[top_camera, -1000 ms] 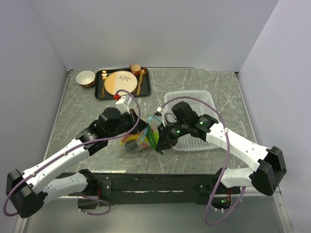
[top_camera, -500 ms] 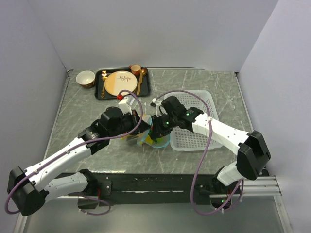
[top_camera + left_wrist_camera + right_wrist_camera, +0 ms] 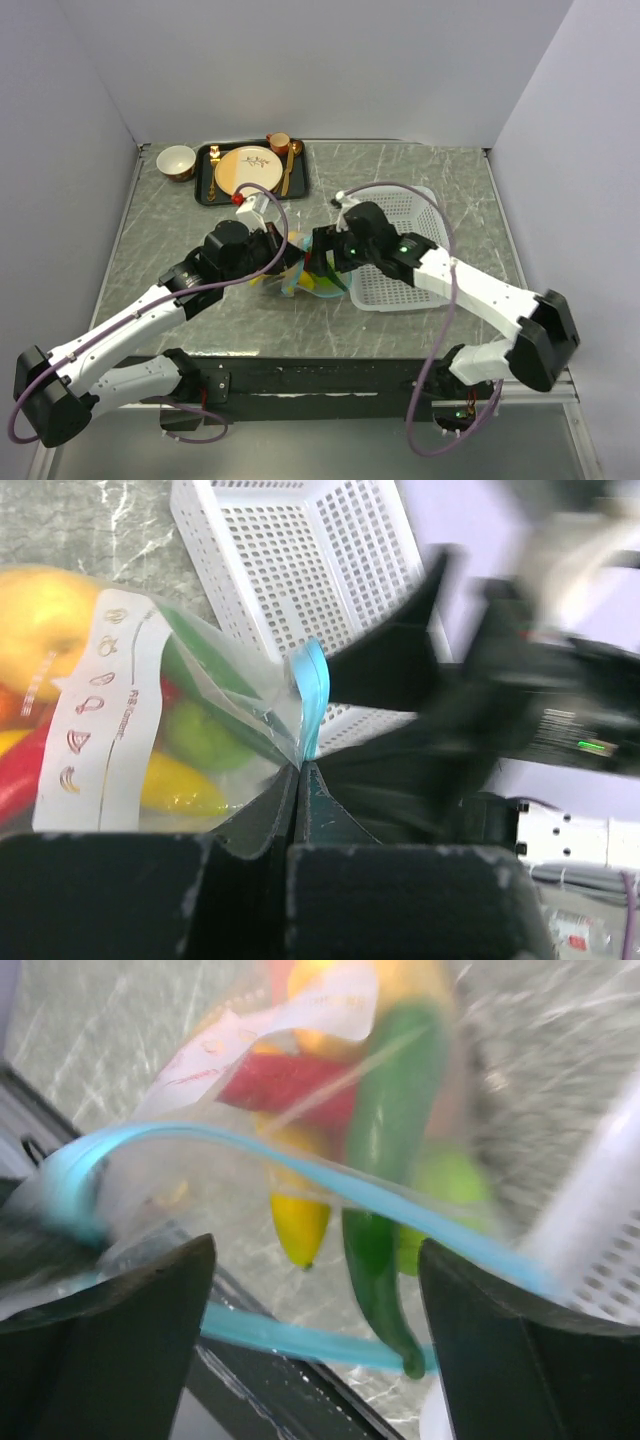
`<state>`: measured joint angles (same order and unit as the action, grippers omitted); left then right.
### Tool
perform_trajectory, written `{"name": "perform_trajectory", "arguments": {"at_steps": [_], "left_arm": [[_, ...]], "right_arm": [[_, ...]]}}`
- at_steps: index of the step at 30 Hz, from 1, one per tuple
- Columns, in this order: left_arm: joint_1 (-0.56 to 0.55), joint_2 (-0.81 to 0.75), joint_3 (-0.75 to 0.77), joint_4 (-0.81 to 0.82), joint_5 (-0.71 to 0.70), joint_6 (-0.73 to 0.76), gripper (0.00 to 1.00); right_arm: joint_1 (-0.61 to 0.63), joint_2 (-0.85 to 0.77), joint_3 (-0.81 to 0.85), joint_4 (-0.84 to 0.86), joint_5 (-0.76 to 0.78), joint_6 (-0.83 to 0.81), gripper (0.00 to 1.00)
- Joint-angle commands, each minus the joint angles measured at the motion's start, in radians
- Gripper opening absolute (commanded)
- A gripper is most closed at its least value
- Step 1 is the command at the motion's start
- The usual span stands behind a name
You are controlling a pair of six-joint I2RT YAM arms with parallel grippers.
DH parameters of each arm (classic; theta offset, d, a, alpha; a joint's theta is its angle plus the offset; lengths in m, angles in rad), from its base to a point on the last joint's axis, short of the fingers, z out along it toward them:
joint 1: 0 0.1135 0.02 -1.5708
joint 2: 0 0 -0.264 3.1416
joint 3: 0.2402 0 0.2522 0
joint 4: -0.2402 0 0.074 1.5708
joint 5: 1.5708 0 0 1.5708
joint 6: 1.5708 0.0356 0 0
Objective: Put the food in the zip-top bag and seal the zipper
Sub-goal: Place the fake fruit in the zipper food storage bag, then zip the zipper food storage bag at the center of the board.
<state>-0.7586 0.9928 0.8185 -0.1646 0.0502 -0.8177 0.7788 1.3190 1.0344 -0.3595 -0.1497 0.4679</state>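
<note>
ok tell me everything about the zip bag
Clear soft plastic bag with a white printed panel and a teal strip along its mouth, the strip's two sides apart. Yellow, red and green toy food shows inside. It sits by the white basket; the left claw pinches its mouth corner, the open right claw straddles the strip.

Robot lab cell: marbled table (image 3: 420, 170) boxed by plain white walls (image 3: 320, 60); left arm (image 3: 120, 335), right arm (image 3: 480, 293) bolted at edge.

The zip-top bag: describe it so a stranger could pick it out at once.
On the grey table, find the white basket at the right. Just left of it, near the table's middle, is the zip-top bag. Only it is clear, blue-edged, with coloured food showing through.
</note>
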Motion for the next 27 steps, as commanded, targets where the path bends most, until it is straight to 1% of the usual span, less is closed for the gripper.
{"name": "perform_trajectory", "arguments": {"at_steps": [1, 2, 4, 6, 7, 10, 13, 14, 17, 21, 23, 24, 25, 27], "left_arm": [[-0.004, -0.013, 0.034, 0.017, -0.047, -0.041, 0.01], [-0.004, -0.013, 0.033, 0.019, -0.047, -0.044, 0.01], [-0.004, -0.013, 0.03, 0.023, -0.047, -0.057, 0.01], [-0.004, -0.013, 0.028, 0.03, -0.047, -0.063, 0.01], [-0.004, -0.013, 0.031, 0.028, -0.077, -0.067, 0.01], [-0.004, -0.02, 0.037, 0.025, -0.102, -0.078, 0.01], [-0.004, -0.039, 0.042, 0.016, -0.134, -0.087, 0.01], [-0.004, -0.049, 0.044, 0.013, -0.147, -0.089, 0.01], [-0.004, -0.077, 0.045, -0.019, -0.202, -0.097, 0.01], [-0.002, -0.117, 0.041, -0.085, -0.291, -0.129, 0.01], [-0.004, -0.141, 0.033, -0.102, -0.332, -0.136, 0.01], [-0.004, -0.149, 0.028, -0.114, -0.342, -0.144, 0.01], [-0.002, -0.155, 0.028, -0.121, -0.349, -0.147, 0.01], [-0.004, -0.169, 0.022, -0.125, -0.36, -0.155, 0.01]], "right_arm": [[-0.001, -0.164, -0.005, 0.027, 0.189, 0.023, 0.97], [-0.004, -0.205, -0.014, 0.021, 0.215, 0.021, 1.0], [-0.012, -0.237, -0.014, -0.024, 0.246, 0.026, 1.0], [-0.026, -0.247, -0.022, -0.05, 0.271, 0.028, 1.0], [-0.029, -0.245, -0.026, -0.08, 0.28, 0.043, 1.0], [-0.039, -0.239, -0.056, -0.113, 0.279, 0.08, 0.98], [-0.041, -0.234, -0.102, -0.121, 0.26, 0.147, 0.87], [-0.041, -0.236, -0.111, -0.122, 0.251, 0.162, 0.76], [-0.039, -0.244, -0.151, -0.098, 0.199, 0.227, 0.61], [-0.039, -0.26, -0.192, -0.047, 0.153, 0.301, 0.57], [-0.039, -0.267, -0.214, -0.023, 0.104, 0.327, 0.56], [-0.039, -0.268, -0.22, 0.003, 0.093, 0.336, 0.54], [-0.039, -0.261, -0.221, 0.007, 0.084, 0.339, 0.51], [-0.039, -0.245, -0.214, 0.007, 0.073, 0.359, 0.5]]}}
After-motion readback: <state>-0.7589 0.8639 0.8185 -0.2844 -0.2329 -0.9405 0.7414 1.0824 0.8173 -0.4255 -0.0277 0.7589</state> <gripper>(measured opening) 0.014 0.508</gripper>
